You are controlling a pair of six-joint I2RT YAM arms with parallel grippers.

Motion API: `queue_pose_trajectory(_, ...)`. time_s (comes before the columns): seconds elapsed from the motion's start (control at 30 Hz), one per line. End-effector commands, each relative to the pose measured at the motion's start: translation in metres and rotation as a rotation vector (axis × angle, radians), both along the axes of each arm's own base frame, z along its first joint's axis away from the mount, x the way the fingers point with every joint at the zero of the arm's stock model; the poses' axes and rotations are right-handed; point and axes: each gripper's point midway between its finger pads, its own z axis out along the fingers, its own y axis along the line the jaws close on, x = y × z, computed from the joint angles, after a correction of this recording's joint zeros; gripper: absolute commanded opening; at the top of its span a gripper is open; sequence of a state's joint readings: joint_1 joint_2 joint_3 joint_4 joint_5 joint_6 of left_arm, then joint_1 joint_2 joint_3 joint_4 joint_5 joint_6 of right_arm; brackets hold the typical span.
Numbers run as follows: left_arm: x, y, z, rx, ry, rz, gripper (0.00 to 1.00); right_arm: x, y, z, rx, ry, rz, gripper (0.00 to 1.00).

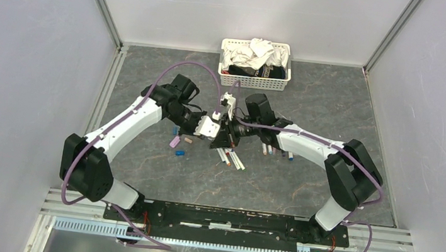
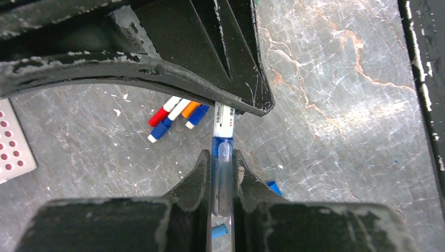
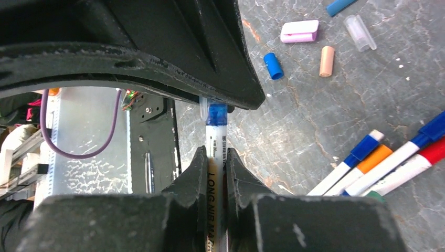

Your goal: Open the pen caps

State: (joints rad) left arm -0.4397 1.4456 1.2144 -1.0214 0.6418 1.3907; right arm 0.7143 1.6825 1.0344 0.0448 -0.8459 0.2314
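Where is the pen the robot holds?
The pen hangs mid-table in the top view: the left gripper pinches its blue cap, the right gripper its white body.

Your pen (image 3: 215, 157) is white with black lettering; its cap (image 2: 223, 168) is blue with a clear clip. The table (image 2: 336, 105) is grey marble, veined white and rust. On it lie a lilac cap (image 3: 299, 31), a small blue cap (image 3: 273, 65), a peach cap (image 3: 327, 61) and a clear cap (image 3: 360, 32). The spare pens (image 3: 375, 158) are white with blue, orange and red ends.
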Motion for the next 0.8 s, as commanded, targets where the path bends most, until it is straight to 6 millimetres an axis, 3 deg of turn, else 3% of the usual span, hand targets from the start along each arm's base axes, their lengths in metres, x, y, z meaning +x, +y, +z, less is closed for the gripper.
queue_pose_trajectory(0.0,0.05,0.104,-0.015,0.336,-0.144,0.259,0.02,-0.04,-0.064,-0.036,-0.195,0.242,0.01,0.0)
queue_pose_trajectory(0.13,0.06,0.13,-0.017,0.398,-0.186,0.276,0.02,-0.046,-0.078,-0.038,-0.221,0.242,-0.001,0.0)
queue_pose_trajectory(0.43,0.087,0.187,0.015,0.5,-0.278,0.305,0.02,-0.069,-0.101,-0.05,-0.264,0.257,-0.037,0.0)
queue_pose_trajectory(0.77,0.081,0.223,0.015,0.66,-0.333,0.277,0.02,-0.085,-0.126,-0.043,-0.305,0.236,-0.101,0.0)
